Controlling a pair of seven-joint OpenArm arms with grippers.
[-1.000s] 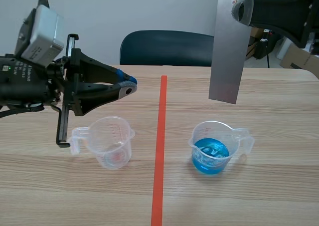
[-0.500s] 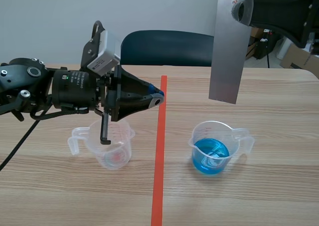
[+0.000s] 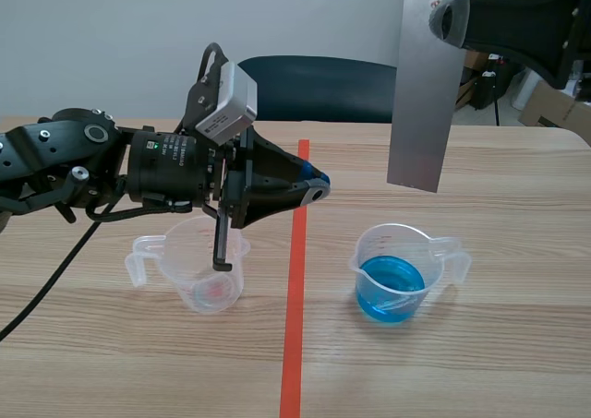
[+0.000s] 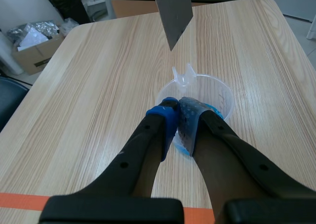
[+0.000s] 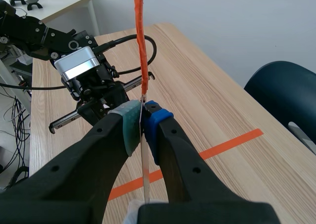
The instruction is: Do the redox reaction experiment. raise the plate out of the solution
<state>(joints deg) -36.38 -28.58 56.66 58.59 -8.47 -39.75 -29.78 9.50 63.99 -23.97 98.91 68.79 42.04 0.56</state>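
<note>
A grey metal plate (image 3: 423, 95) hangs upright in the air, with my right gripper (image 3: 443, 17) shut on its upper end at the top right. Its lower edge is well above a clear beaker of blue solution (image 3: 392, 281). In the right wrist view the plate (image 5: 140, 46) appears edge-on between the pads, with the gripper (image 5: 143, 116) clamped on it. My left gripper (image 3: 316, 189) is shut on nothing, near the tape line and above an empty beaker (image 3: 199, 268). In the left wrist view its tips (image 4: 177, 110) point at the blue beaker (image 4: 217, 93), with the plate (image 4: 173, 11) beyond.
An orange-red tape line (image 3: 295, 280) splits the wooden table between the two beakers. A dark chair (image 3: 309, 88) stands behind the far edge. The left arm's body and cable (image 3: 55, 252) lie over the left side of the table.
My left arm has swung rightward from the table's left side to the tape line, now over the empty beaker. The right gripper and the plate have stayed still.
</note>
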